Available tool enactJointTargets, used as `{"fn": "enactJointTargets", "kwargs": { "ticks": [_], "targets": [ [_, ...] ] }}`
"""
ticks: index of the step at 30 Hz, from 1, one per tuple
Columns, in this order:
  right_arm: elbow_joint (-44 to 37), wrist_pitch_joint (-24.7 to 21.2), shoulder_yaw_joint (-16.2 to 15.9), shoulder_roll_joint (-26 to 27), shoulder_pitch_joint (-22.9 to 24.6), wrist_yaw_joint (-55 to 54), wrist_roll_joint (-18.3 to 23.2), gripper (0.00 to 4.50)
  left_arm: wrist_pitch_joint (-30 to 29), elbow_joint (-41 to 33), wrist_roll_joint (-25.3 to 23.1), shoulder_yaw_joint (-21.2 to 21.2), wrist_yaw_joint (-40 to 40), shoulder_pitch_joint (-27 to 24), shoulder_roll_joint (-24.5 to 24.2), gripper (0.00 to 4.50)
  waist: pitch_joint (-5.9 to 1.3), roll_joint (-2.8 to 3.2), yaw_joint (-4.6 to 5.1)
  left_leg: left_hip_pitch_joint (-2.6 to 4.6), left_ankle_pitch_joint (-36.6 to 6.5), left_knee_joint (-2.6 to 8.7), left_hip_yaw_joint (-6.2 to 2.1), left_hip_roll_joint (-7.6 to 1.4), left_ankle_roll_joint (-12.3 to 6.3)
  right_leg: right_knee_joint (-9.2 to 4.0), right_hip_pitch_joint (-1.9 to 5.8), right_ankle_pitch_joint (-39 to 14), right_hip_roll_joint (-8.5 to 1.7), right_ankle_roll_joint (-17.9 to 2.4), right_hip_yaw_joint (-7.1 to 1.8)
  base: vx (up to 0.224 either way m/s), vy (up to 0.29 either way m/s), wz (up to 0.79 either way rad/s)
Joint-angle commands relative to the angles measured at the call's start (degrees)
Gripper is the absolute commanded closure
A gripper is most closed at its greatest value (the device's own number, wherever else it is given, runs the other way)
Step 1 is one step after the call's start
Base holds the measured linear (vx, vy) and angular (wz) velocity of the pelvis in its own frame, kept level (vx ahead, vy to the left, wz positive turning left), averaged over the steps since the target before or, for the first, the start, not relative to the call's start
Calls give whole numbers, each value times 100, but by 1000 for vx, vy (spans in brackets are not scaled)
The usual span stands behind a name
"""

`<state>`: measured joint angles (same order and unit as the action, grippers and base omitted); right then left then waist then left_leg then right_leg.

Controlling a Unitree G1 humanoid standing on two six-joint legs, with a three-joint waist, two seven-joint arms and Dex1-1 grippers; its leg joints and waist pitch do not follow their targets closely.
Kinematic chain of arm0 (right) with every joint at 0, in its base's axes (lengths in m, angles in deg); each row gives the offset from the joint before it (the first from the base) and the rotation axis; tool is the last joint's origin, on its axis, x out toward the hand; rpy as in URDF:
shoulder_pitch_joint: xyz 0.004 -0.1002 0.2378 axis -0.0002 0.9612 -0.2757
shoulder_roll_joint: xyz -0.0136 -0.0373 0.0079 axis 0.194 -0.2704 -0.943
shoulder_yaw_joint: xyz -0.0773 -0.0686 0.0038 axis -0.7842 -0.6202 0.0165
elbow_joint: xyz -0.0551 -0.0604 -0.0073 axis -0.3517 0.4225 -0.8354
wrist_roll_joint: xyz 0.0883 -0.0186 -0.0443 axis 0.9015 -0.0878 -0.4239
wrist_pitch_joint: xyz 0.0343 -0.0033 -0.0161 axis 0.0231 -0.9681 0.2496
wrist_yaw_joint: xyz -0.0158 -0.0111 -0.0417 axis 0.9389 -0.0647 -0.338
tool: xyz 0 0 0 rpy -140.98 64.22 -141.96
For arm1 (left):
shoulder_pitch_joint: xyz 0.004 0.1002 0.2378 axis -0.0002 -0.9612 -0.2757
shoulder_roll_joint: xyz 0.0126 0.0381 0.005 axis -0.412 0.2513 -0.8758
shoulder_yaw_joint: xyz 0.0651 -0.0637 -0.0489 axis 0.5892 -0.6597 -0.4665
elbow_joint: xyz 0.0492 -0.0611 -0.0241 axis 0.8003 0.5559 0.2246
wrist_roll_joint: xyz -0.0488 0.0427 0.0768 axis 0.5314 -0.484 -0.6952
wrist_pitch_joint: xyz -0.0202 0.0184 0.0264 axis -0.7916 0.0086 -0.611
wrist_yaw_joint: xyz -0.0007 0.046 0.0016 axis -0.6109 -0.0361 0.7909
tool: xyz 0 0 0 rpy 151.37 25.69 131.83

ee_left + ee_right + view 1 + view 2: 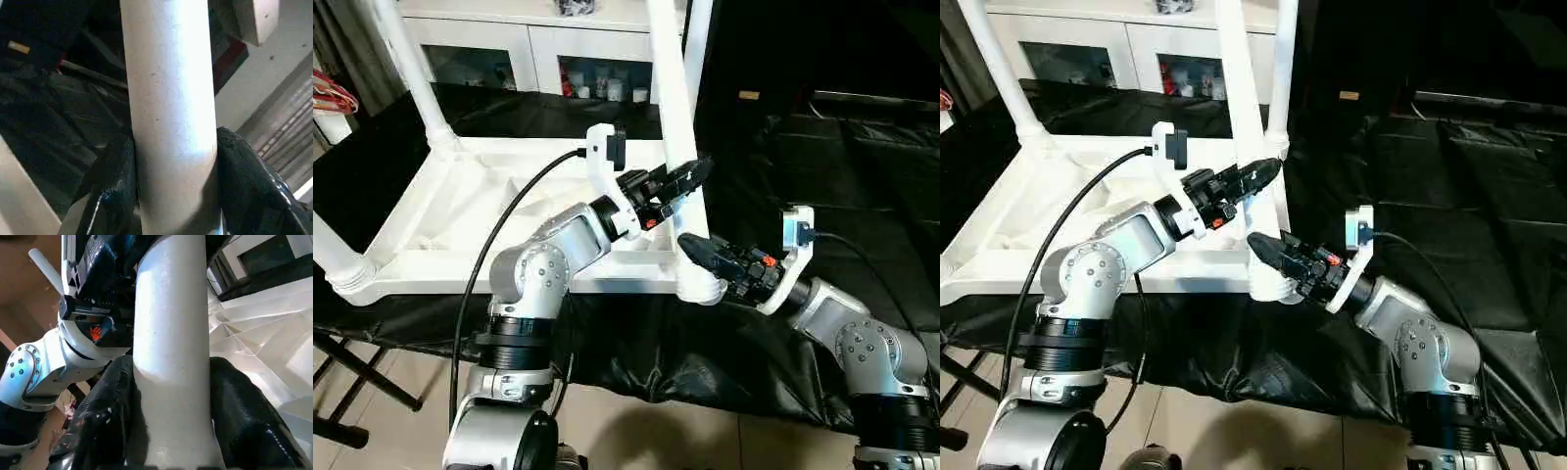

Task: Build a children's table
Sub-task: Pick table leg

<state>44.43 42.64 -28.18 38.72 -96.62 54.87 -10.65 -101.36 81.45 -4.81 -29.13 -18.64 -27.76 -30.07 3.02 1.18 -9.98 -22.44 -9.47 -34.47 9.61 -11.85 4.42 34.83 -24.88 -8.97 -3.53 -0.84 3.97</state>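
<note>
Here we find the small white plastic children's table (460, 220) lying upside down on a black-draped work surface (862, 166), its rimmed, ribbed underside facing up. Long round tapered white legs stand in its corner sockets; the near-right leg (671, 98) is the one in hand.

Our left gripper (690, 174) reaches across from the left and meets this leg a short way above the socket. The left wrist view shows a black finger (112, 196) against each side of the shaft, so we judge the claw to be closed on the leg at a medium width.

Our right gripper (697, 250) comes in from the right and sits lower, at the base of the same leg, just above the corner socket (700, 286). The right wrist view shows its fingers (244, 416) flanking the shaft, in contact on both sides.

The governing relation is the leg's long axis. It rises nearly upright from the socket, leaning slightly away from us, and passes between both sets of fingers, which cross it roughly at right angles. The right gripper is nearer the joint. We judge that any further seating must push down along that axis.
</note>
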Motion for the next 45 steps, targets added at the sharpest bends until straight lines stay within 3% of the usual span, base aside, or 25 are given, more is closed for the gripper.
{"fn": "enactJointTargets", "kwargs": {
  "ticks": [1, 3, 4, 7, 8, 10, 13, 15, 19, 23, 24, 30, 33, 34, 41, 42, 45],
  "targets": [
    [-191, 23, -138, -55, -4, 29, -28, 259, 6, -73, -14, 51, 11, 59, -42, 248, -430, -72, -22, 49, -1024, 358, -22, -58, -162, -530, 390, -2034, -383, -444, -184, 0, 0, 0],
    [-175, 15, -207, -108, -22, 14, -104, 259, 9, -86, 26, 40, 75, 62, -60, 251, -430, -74, -19, 48, -1020, 359, -22, -59, -163, -528, 390, -2031, -384, -443, -184, 0, 0, 0],
    [-168, 7, -214, -115, -28, 10, -111, 203, 12, -86, 31, 38, 89, 64, -64, 252, -429, -75, -19, 50, -1027, 356, -18, -56, -167, -534, 388, -2058, -387, -437, -185, 0, 0, 0],
    [-51, -216, -285, -260, -147, 182, -24, 189, -50, -140, 221, 74, 499, 35, -229, 252, -431, -83, -23, 52, -979, 360, -21, -55, -187, -524, 396, -2062, -388, -438, -187, 0, 0, 0],
    [16, -311, -336, -376, -217, 326, -4, 157, -149, -192, 348, 135, 814, 0, -352, 255, -430, -102, -18, 53, -977, 357, -16, -55, -190, -514, 397, -2058, -390, -455, -191, 0, 0, 0],
    [84, -365, -430, -513, -316, 517, -20, 148, -302, -293, 478, 290, 1302, -55, -566, 256, -428, -121, -11, 52, -948, 360, -16, -59, -201, -501, 395, -2071, -391, -468, -192, 0, 0, 0],
    [215, -392, -643, -698, -488, 801, -115, 127, -552, -395, 653, 481, 1917, -75, -866, 258, -426, -67, -5, 72, -978, 350, -14, -70, -179, -480, 371, -2046, -389, -535, -201, 0, 0, 0],
    [328, -325, -807, -776, -580, 913, -268, 106, -629, -347, 696, 510, 2091, -24, -955, 259, -422, -70, 8, 73, -1017, 355, -11, -72, -157, -487, 373, -2018, -385, -577, -198, 0, 0, 0],
    [481, -451, -946, -875, -777, 1233, -185, 104, -793, -335, 821, 773, 2773, 19, -1244, 259, -429, -65, -4, 86, -1040, 356, -10, -79, -136, -470, 378, -1943, -387, -649, -210, 0, 0, 0],
    [423, -562, -1117, -967, -908, 1633, -47, 104, -765, -209, 793, 890, 2975, 110, -1285, 259, -437, -56, -28, 90, -1001, 349, -7, -89, -134, -440, 390, -1752, -381, -729, -217, 0, 0, 0],
    [410, -593, -1149, -972, -916, 1717, 0, 104, -755, -194, 782, 899, 2991, 131, -1267, 259, -438, -113, -33, 78, -979, 346, 0, -86, -147, -436, 402, -1703, -384, -752, -215, 0, 0, 0],
    [393, -574, -1306, -934, -874, 1836, -10, 164, -724, -121, 802, 827, 2981, 183, -1205, 259, -443, -48, -58, 70, -972, 338, -12, -77, -123, -434, 410, -1806, -398, -745, -211, 0, 0, 0],
    [349, -565, -1321, -927, -818, 1834, -8, 183, -733, -98, 826, 800, 2981, 193, -1197, 259, -442, -66, -47, 79, -998, 337, -8, -74, -118, -445, 404, -1821, -385, -740, -207, 0, 0, 0],
    [325, -578, -1307, -918, -792, 1816, 10, 183, -734, -86, 836, 792, 2989, 205, -1191, 259, -444, -36, -53, 80, -1018, 337, -10, -75, -111, -454, 400, -1825, -384, -737, -208, 0, 0, 0],
    [365, -436, -1208, -739, -724, 1643, -20, 246, -647, -4, 703, 737, 2822, 250, -1152, 259, -455, -20, -98, 85, -1049, 334, -19, -80, -95, -434, 398, -1684, -379, -809, -204, 0, 0, 0],
    [337, -391, -1186, -688, -735, 1557, -37, 252, -647, 112, 638, 668, 2594, 296, -1103, 203, -457, -19, -105, 93, -1063, 334, -17, -84, -81, -432, 391, -1673, -377, -819, -205, 0, 0, 0],
    [291, -204, -1152, -579, -759, 1266, -172, 260, -468, 198, 484, 529, 2215, 336, -1037, 190, -455, -25, -135, 92, -1082, 343, -33, -94, -24, -434, 388, -1716, -390, -791, -206, 0, 0, 0]
  ]
}}
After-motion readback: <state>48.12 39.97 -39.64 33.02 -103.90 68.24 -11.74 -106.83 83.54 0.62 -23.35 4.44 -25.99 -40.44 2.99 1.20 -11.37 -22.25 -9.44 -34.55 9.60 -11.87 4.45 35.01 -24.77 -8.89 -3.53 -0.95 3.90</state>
